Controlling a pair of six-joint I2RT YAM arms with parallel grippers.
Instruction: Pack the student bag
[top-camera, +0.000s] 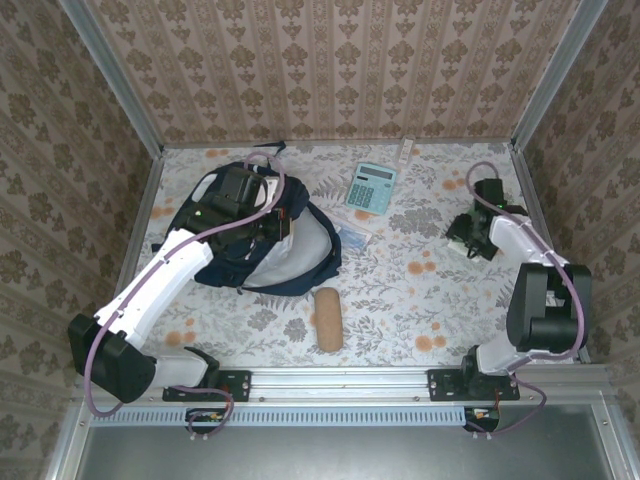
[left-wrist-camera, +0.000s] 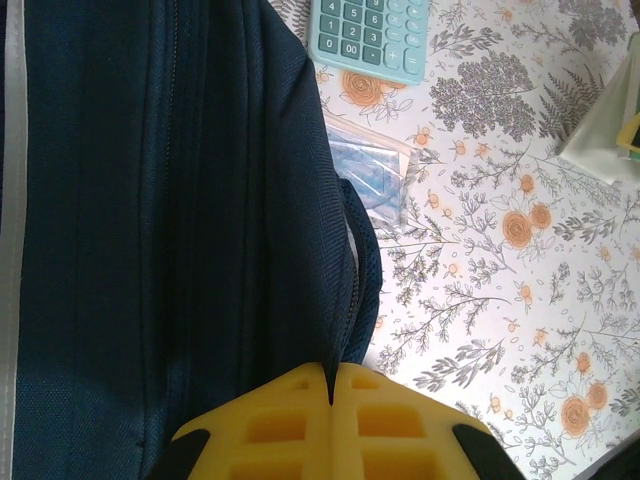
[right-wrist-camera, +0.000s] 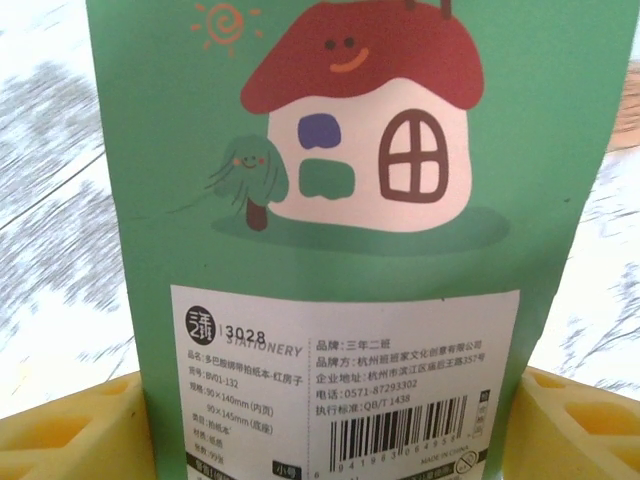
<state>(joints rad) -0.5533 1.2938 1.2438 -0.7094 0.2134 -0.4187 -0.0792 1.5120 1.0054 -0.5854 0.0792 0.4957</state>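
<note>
One student bag (left-wrist-camera: 150, 250) lies beneath closed left pincer (left-wrist-camera: 330, 385).

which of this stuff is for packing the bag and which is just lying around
For the job: bag, green pack, calculator, brown case, clear pouch.
Lying about: likely just the white strip at the back.

The student bag (left-wrist-camera: 150, 200) is matt cloth, the notepad (right-wrist-camera: 350, 200) smooth paper.

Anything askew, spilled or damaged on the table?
Nothing stands out. The student bag lies slumped open, the left gripper pinching its edge; the right gripper grips a green notepad pack; the calculator lies flat, intact.
</note>
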